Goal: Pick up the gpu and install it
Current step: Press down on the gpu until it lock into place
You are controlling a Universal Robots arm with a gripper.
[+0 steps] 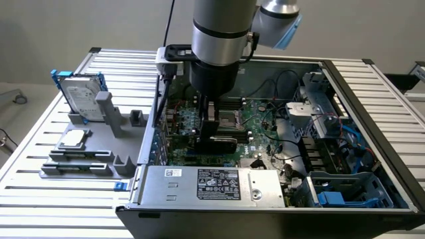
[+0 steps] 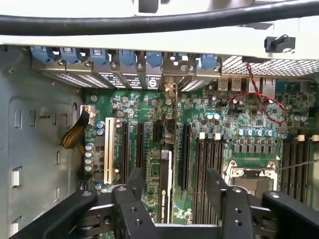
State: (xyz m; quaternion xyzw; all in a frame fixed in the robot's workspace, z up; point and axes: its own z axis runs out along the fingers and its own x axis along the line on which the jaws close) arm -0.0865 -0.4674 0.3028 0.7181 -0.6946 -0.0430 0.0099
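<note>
Step in hand: judged as seating the gpu (image 2: 162, 196) into an expansion slot of the motherboard (image 2: 239, 124); full seating not verifiable from either view.
Gripper state: gripper (image 2: 175, 175) with fingers (image 2: 134, 181) set apart, wider than the card is thin; a gap visible on each side in the wrist view, so no clamping apparent.
GPU position, wrist view: on edge and upright on the motherboard, between the two fingers and near the middle of the gap, touching neither as far as can be seen; green board face turned toward one finger.
GPU position, exterior view: gpu (image 1: 216, 142) seen as a dark block directly below the gripper (image 1: 211, 117), inside the open computer case (image 1: 371, 99).
Alignment: keep the card edge parallel with the long black slots (image 2: 185, 149) beside it; keep the bracket end in line with the rear openings under the blue latches (image 2: 124, 57).
Force: apply straight down and evenly along the card length; avoid tilt toward either finger, a likely cause of a half-seated connector.
Clearance: keep the fingers off the neighbouring slots and the capacitors (image 2: 101, 124); CPU socket (image 2: 249, 177) just beside one finger; red wire (image 2: 264, 107) well apart.
Off-task items: hard drive in blue frame (image 1: 79, 94) and CPU chip (image 1: 73, 139) on the grey fixture (image 1: 99, 149) on the tabletop (image 1: 40, 199), well apart from the gripper.
</note>
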